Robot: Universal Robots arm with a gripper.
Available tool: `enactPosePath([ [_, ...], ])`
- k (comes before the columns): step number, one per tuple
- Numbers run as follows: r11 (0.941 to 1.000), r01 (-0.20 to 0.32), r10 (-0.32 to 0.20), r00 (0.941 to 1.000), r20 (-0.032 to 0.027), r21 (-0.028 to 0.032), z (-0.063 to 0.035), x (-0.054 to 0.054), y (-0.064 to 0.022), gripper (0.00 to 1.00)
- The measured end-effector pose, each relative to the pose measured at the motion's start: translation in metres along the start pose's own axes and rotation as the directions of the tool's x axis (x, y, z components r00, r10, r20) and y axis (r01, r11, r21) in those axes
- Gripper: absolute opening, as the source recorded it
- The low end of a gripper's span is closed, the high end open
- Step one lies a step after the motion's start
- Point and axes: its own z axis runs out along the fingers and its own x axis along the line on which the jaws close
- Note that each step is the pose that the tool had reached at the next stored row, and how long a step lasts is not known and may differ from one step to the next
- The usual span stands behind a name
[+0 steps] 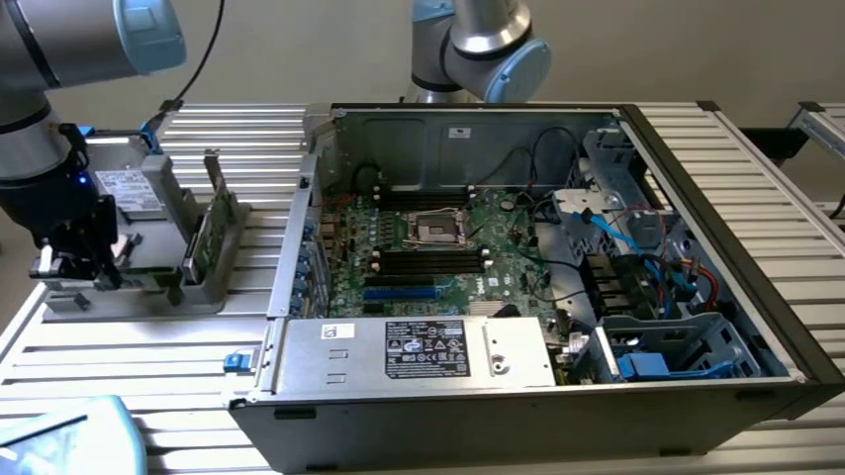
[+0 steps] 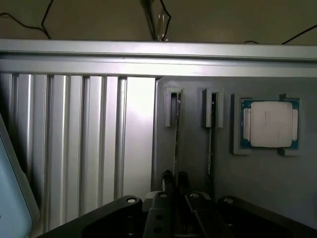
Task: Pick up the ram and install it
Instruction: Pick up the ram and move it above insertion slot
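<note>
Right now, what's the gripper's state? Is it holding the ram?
Gripper: nearly shut; it is gripping the ram.

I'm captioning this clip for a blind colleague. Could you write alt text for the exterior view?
A robot arm's tool hangs low at a grey parts holder on a slatted metal table, near the ram standing on edge in its slot. To the exterior view's right of the holder, an open computer case shows its green motherboard.
</note>
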Motion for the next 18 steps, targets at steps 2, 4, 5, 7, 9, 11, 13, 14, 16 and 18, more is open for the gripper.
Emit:
enactPosePath([
  [2, 1.0, 0.0, 0.0, 1.0, -0.0001, -0.0001, -0.0038, -0.001, 0.0002, 0.14],
  [4, 1.0, 0.0, 0.0, 1.0, -0.0001, -0.0001, -0.0089, -0.001, 0.0004, 0.14],
  [5, 1.0, 0.0, 0.0, 1.0, -0.0001, -0.0002, -0.0118, -0.001, 0.0005, 0.14],
  [7, 1.0, 0.0, 0.0, 1.0, -0.0001, -0.0002, -0.0191, -0.002, 0.0008, 0.14],
  [9, 1.0, 0.0, 0.0, 1.0, -0.0001, 0.0, -0.0273, -0.002, 0.0012, 0.14],
  [11, 1.0, 0.001, -0.001, 1.0, -0.0001, -0.0001, -0.0364, -0.002, 0.0016, 0.14],
  [13, 1.0, 0.002, -0.002, 1.0, -0.0003, -0.0001, -0.0456, -0.002, 0.002, 0.14],
  [14, 1.0, 0.003, -0.003, 1.0, -0.0002, 0.0001, -0.0503, -0.002, 0.0022, 0.14],
  [16, 1.0, 0.006, -0.006, 1.0, -0.0005, 0.0001, -0.0593, -0.001, 0.0012, 0.14],
  [18, 1.0, 0.01, -0.01, 1.0, -0.0001, 0.0004, -0.0673, -0.001, -0.0019, 0.14],
])
